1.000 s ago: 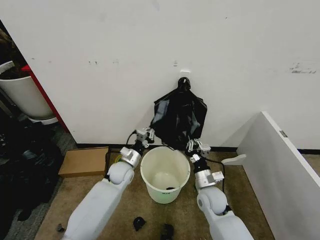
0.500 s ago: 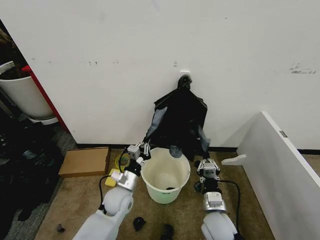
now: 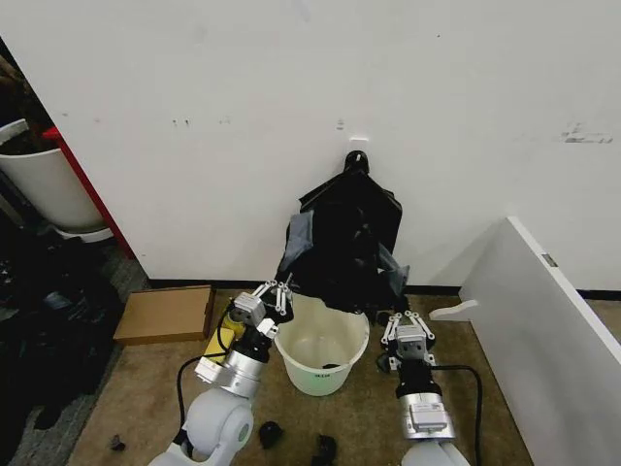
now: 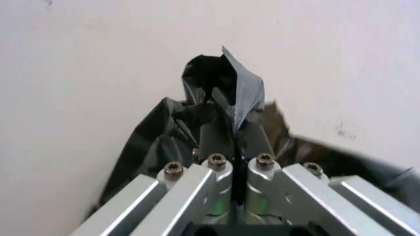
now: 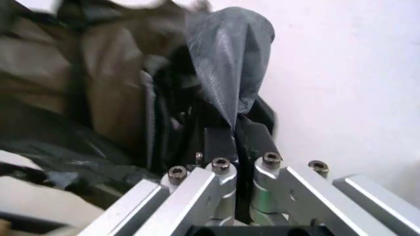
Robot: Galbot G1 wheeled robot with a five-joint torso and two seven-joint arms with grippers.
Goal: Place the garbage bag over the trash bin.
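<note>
Garbage bag [image 3: 344, 243] is hung against the wall above the rear rim of the trash bin [image 3: 321, 349]. One bag edge is pinched in the clenched jaws of the left gripper [image 3: 282, 287], another in the right gripper [image 3: 403, 316].

No text, brand, number or sign can be read anywhere. The bin [image 3: 321, 348] carries a small dark label [image 3: 322, 367] low on its near side, just under the rim, but its marks are too small to make out. The bag [image 3: 347, 248] above the bin shows no legible print in the head view or in either wrist view. The wall [image 3: 291, 97] behind the bin has only faint scuffs, not writing.
</note>
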